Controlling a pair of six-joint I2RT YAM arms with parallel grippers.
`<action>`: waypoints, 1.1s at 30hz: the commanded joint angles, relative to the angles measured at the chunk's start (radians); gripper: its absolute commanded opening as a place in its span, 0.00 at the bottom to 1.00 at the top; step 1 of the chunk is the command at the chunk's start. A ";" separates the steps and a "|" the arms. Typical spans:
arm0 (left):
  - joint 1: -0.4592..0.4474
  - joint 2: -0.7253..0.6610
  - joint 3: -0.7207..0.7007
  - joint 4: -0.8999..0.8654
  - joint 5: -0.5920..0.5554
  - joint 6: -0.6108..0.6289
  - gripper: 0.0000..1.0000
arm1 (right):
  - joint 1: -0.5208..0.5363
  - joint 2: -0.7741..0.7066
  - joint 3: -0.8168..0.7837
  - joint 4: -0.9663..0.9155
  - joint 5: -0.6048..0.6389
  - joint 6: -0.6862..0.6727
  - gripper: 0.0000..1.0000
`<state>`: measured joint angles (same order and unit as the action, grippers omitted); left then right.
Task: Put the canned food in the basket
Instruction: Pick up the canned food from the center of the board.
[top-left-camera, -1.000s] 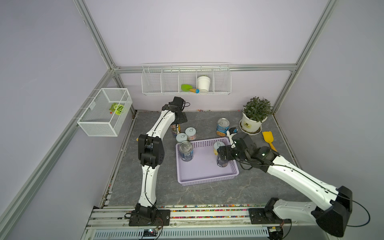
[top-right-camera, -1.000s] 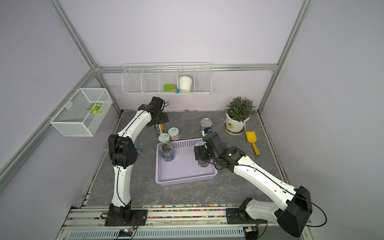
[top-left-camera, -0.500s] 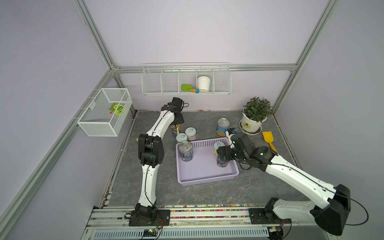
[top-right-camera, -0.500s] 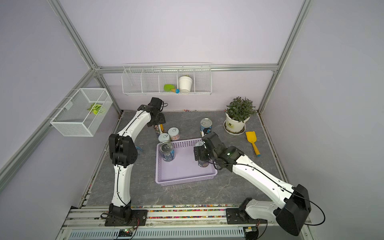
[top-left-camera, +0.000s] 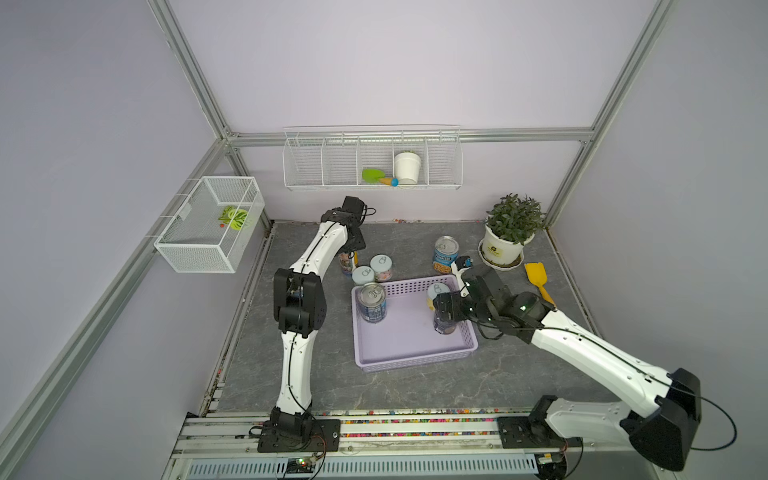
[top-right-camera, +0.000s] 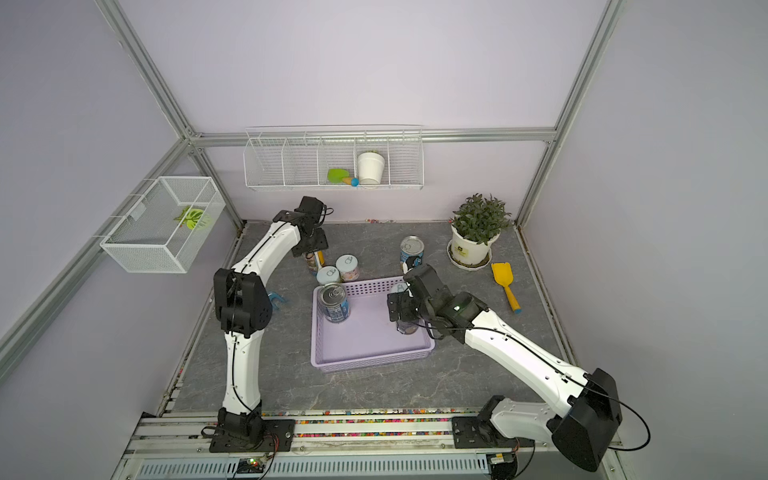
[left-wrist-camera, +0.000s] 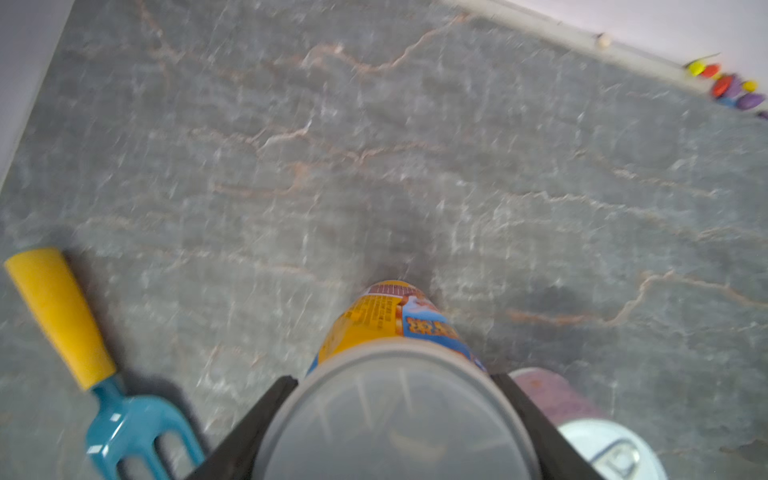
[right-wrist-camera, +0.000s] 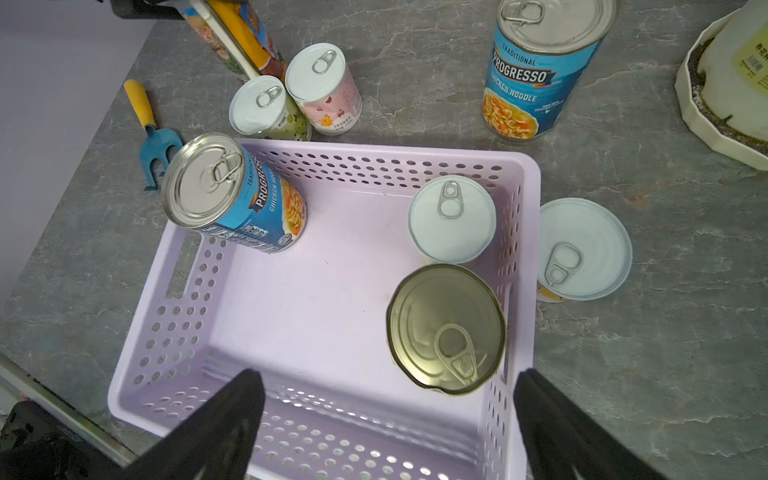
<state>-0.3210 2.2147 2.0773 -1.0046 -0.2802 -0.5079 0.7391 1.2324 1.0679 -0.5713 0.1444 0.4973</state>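
In both top views the left gripper (top-left-camera: 348, 254) (top-right-camera: 312, 255), upper middle of the frame, is clamped on the colourful can (top-left-camera: 345, 262), outside the basket (top-left-camera: 411, 353) beyond its upper left corner. The right gripper (top-left-camera: 445, 309), jaws spread, hangs over the basket's right side above the dark can (top-left-camera: 444, 327). Compared with a second ago, both arms and every can sit in nearly the same places.

Left wrist: black fingers (left-wrist-camera: 257, 419) press both sides of the colourful can. It has a grey lid and a yellow-and-blue label, the print too blurred to read.

Right wrist: the fingers (right-wrist-camera: 224, 419) stand apart, gripping nothing. Inside the basket are a blue can (right-wrist-camera: 232, 195) reading "PROGRESSO CHICKEN", a short can (right-wrist-camera: 452, 218) and the dark can's gold-toned lid. At the upper right, outside the basket, a second blue can (right-wrist-camera: 536, 70) reads "TRADITIONAL PROGRESSO CHICKEN NOODLE".
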 joint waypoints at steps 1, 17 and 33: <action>-0.010 -0.166 -0.051 0.004 -0.066 -0.027 0.32 | -0.001 -0.001 -0.004 0.005 -0.002 0.009 0.98; -0.217 -0.824 -0.548 0.092 -0.193 -0.122 0.31 | -0.001 -0.008 -0.006 0.002 0.030 0.003 0.98; -0.530 -1.209 -0.858 0.114 -0.042 -0.210 0.31 | -0.001 0.004 -0.011 0.009 0.072 -0.002 0.98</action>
<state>-0.7902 1.0210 1.2129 -0.9955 -0.3374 -0.6884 0.7391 1.2324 1.0679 -0.5713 0.1913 0.4969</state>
